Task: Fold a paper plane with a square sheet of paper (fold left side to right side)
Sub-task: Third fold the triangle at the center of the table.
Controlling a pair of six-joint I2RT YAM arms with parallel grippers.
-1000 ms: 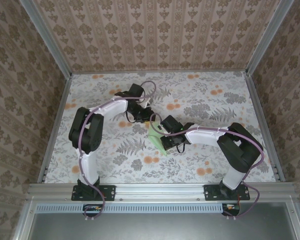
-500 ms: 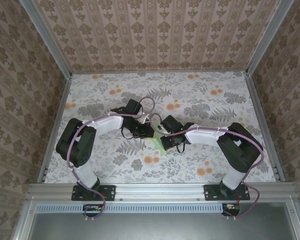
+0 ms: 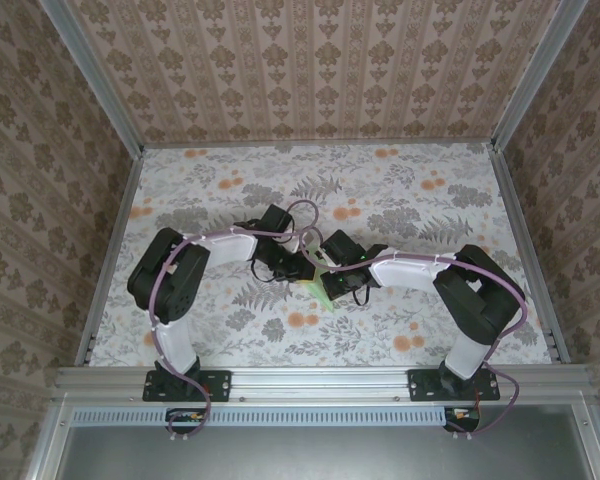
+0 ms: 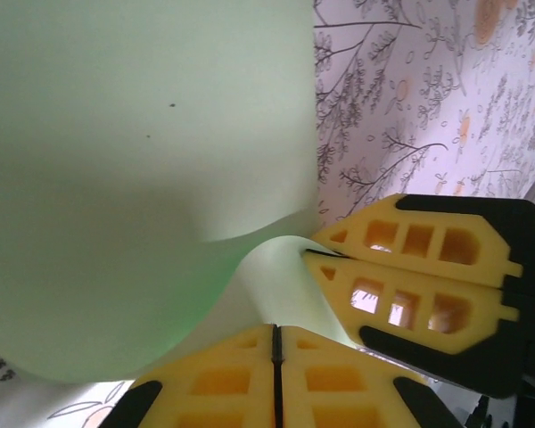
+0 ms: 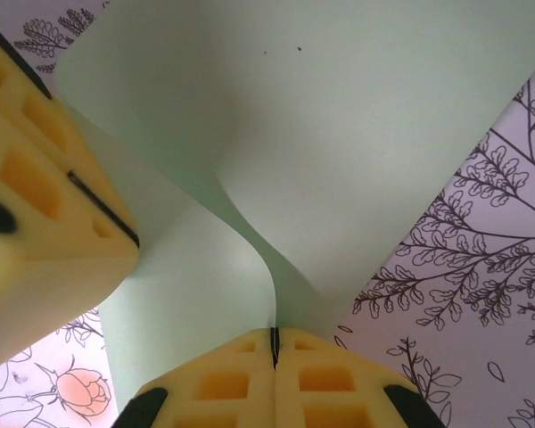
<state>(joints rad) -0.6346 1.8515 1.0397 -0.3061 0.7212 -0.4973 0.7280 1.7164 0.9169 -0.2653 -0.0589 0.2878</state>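
At the table centre, paper plane, pale green, curled, left gripper pinched together on its edge, right gripper clamped on it just beside.

Brown damask walls are enclosing the cell on three sides. Surface is showing a pale floral print, grey ferns, orange blooms. Aluminium rail is running along the lower frame. Light is falling evenly.
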